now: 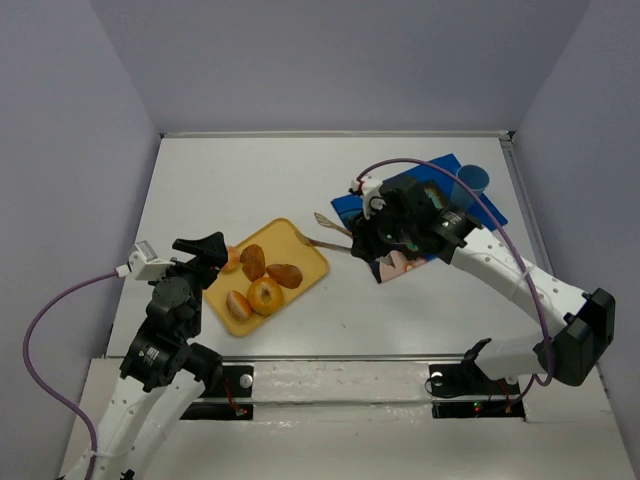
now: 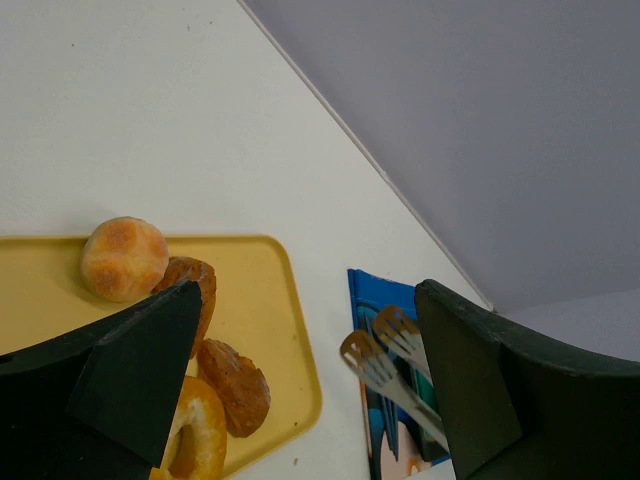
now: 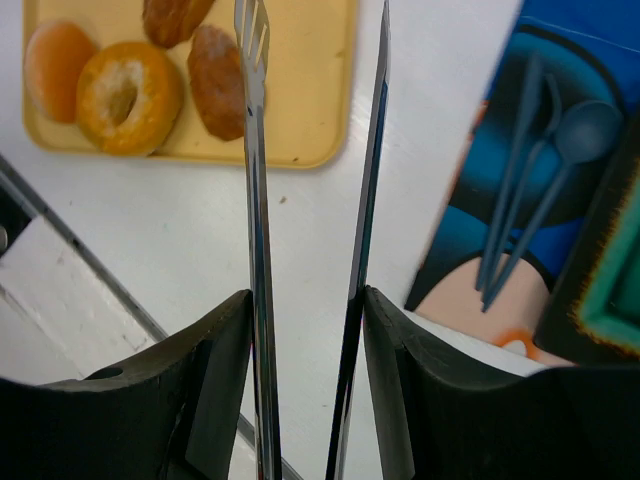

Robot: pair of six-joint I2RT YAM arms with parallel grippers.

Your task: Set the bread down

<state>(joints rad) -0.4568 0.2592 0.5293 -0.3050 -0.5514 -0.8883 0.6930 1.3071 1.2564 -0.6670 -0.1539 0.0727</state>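
A white desk [image 1: 250, 170] carries everything. Under and behind the right hand [image 1: 365, 245] lies a blue printed mat [image 3: 600, 60]. The arm covers most of it, so the picture on it cannot be read. A yellow tray [image 1: 290, 240] sits on the desk below the left hand [image 1: 212, 255], well apart from the mat.

The left hand is released, its two fingers spread wide and holding nothing. It hangs over the tray's far-left edge. It hangs well above the desk.

The right hand is clenched around the handles of metal tongs [image 3: 255, 200]. The slotted tips reach out ahead of that hand toward the tray and stand slightly apart, gripping nothing. Whether they touch the desk cannot be told.

All the bread lies on the tray. A ringed bagel [image 1: 265, 294] and a pale bun [image 1: 238, 305] touch each other. Two dark pastries [image 1: 285, 275] lie just beyond the tong tips. A round roll [image 2: 124, 258] sits ahead of the left hand, half hidden by it in the top view.

Beside the right hand, a blue cup [image 1: 473, 180] stands on the mat. Blue cutlery [image 3: 530, 190] lies there too. A teal-lined container [image 3: 610, 290] is cut off at the frame edge.
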